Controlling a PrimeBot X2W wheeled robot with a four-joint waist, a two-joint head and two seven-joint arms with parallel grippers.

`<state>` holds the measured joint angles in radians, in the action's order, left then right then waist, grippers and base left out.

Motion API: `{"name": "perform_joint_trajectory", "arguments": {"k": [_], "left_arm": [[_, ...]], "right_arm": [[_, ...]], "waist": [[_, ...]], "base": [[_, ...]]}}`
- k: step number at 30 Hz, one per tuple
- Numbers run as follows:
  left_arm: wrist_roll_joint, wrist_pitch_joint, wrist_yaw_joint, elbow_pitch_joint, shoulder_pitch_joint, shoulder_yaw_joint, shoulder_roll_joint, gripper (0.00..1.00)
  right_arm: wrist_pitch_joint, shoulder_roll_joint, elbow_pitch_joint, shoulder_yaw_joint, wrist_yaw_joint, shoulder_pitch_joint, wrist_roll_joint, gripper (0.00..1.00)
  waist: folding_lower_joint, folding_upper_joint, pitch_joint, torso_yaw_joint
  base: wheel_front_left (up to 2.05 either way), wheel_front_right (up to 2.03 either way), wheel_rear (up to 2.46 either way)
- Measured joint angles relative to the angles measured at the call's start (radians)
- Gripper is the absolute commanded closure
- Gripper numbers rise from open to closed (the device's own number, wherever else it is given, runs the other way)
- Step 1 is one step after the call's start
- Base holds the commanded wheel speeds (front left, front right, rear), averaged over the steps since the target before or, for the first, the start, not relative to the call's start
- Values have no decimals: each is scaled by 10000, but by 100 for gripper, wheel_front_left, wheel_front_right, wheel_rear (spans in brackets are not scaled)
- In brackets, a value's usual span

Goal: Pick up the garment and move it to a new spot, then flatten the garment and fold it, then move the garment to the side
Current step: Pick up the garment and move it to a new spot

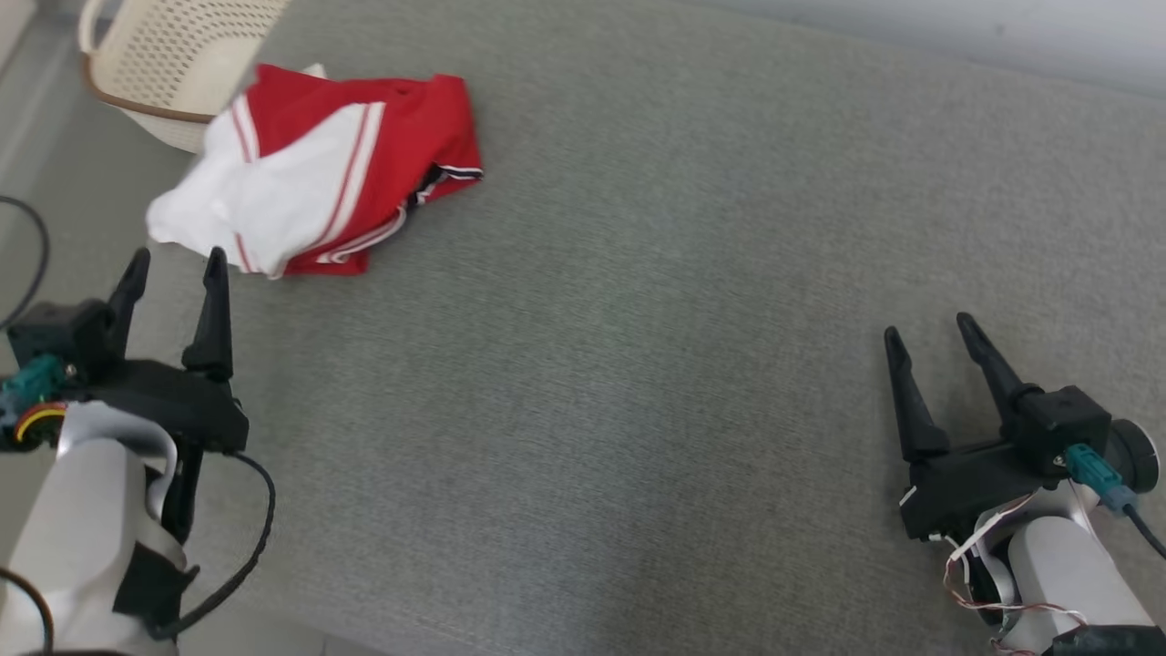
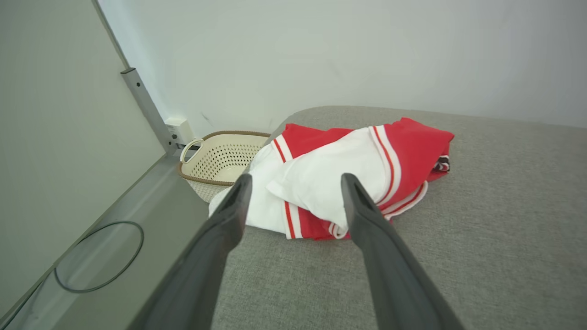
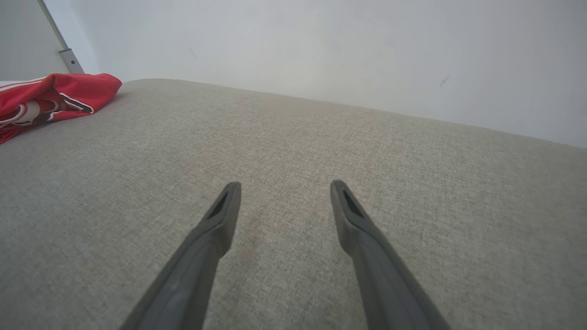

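at the lower left of the head view the left gripper (image 1: 178, 255) hangs with its two long dark fingers spread wide, nothing between them. at the lower right the right gripper (image 1: 927, 326) has its fingers spread just as wide and holds nothing either. both are matte black and taper to blunt tips, on pale forearms with loose wiring.

under them lies the surface (image 1: 638, 346), a grey woven fabric with a fine, even grain and a rounded corner at the upper left.

just past the left fingertips, in the upper left of the frame, the garment (image 1: 310, 173) lies crumpled on the surface near that corner: soft red and white cloth with thin red and white stripes, and a black-edged trim on its right side. in the left wrist view the left gripper (image 2: 297, 178) points straight at the garment (image 2: 330, 174), its tips apart from the cloth. in the right wrist view the right gripper (image 3: 285, 184) is over bare fabric, the garment (image 3: 55, 94) well apart at the far left edge.

behind the garment stands a cream plastic basket (image 1: 173, 55) with perforated walls, a brown rim and a loop handle; the left wrist view shows the basket (image 2: 220, 160) and its holed inner wall. whether the cloth touches it cannot be told.
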<state>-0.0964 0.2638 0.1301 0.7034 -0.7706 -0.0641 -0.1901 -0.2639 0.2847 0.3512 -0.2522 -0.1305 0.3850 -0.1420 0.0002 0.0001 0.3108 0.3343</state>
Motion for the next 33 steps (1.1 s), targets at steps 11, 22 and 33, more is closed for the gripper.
{"name": "perform_joint_trajectory", "arguments": {"k": [11,22,33], "left_arm": [[-1735,-290,4,2080,-2173,2280,-1283,0],[-4328,-2539,4,2276,-3354,4721,-2558,0],[-5643,-4326,4,2554,-3819,5912,-3266,0]], "right_arm": [[-15,77,-332,42,-4,407,90,0],[-44,58,-418,12,-8,776,86,0],[-69,23,-665,123,-12,996,75,0]], "waist": [[-1,0,950,-1061],[-2,-1,1458,-1851],[-3,-2,2014,-2401]], "base": [[0,0,0],[0,0,0],[0,0,0]]}}
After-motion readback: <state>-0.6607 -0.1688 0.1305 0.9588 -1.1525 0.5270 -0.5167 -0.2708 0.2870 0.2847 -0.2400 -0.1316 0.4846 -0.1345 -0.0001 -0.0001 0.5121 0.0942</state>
